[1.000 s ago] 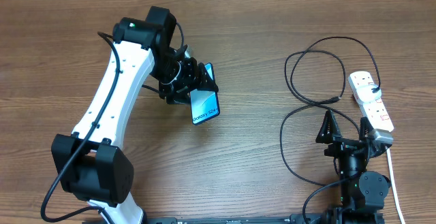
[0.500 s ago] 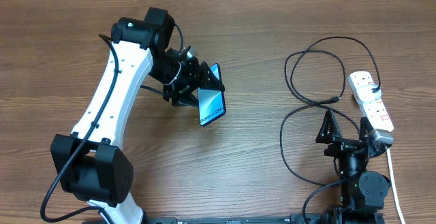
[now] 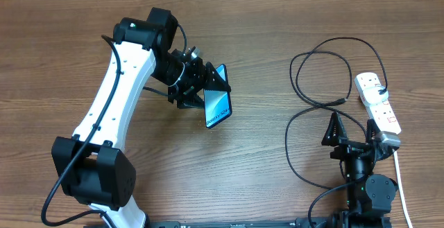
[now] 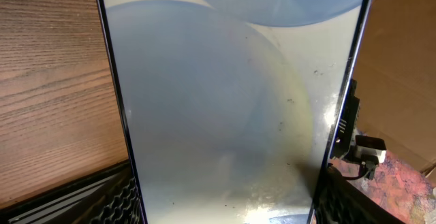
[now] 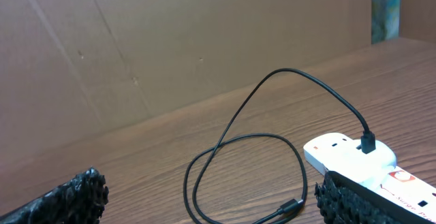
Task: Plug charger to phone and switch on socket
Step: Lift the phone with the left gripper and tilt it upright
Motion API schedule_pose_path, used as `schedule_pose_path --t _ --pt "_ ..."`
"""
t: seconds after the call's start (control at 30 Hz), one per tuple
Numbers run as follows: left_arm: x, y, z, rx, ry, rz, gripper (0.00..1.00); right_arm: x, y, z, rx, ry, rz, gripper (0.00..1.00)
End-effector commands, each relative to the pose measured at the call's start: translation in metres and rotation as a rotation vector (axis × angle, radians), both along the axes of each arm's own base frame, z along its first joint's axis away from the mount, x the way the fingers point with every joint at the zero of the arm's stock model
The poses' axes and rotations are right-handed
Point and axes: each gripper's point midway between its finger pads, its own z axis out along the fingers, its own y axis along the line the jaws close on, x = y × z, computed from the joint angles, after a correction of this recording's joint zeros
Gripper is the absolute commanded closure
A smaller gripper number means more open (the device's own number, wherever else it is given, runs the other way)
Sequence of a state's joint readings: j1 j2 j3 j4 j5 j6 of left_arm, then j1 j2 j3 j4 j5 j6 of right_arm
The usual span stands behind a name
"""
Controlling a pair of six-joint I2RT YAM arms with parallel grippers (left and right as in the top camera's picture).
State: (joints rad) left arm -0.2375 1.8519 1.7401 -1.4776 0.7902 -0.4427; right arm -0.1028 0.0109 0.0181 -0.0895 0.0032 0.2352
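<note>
My left gripper is shut on the phone and holds it tilted above the table, left of centre. The lit blue screen faces up. In the left wrist view the phone fills the frame between my fingers. The charger, a thin black cable, lies in loose loops at the right, with its free plug tip near the socket. Its other end is plugged into the socket. My right gripper is open and empty, just in front of the cable and its tip.
The socket's white cord runs toward the front edge beside the right arm. A cardboard wall stands behind the table. Bare wood lies between the phone and the cable loops.
My left gripper has carried the phone to the right, tilting it a little. The right arm, cable and socket have not moved.
</note>
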Motion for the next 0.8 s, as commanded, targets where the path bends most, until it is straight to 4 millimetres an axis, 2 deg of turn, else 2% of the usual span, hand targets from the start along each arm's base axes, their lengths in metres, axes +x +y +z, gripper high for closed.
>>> schedule_pose_path --t 0.0,0.2,0.47,0.77 --pt "0.004 -0.006 0.012 -0.053 -0.01 0.006 0.39 0.0 0.002 -0.002 -0.004 -0.004 0.008 0.0" --pt "0.009 -0.003 0.008 -0.026 -0.036 0.006 0.39 0.0 0.002 -0.002 -0.004 -0.004 0.008 0.0" --pt "0.026 0.033 -0.022 0.252 -0.126 0.023 0.39 0.0 0.002 -0.002 -0.004 -0.004 0.008 0.0" --pt "0.04 0.052 -0.032 0.378 -0.196 0.034 0.39 0.0 0.002 -0.002 -0.004 -0.004 0.008 0.0"
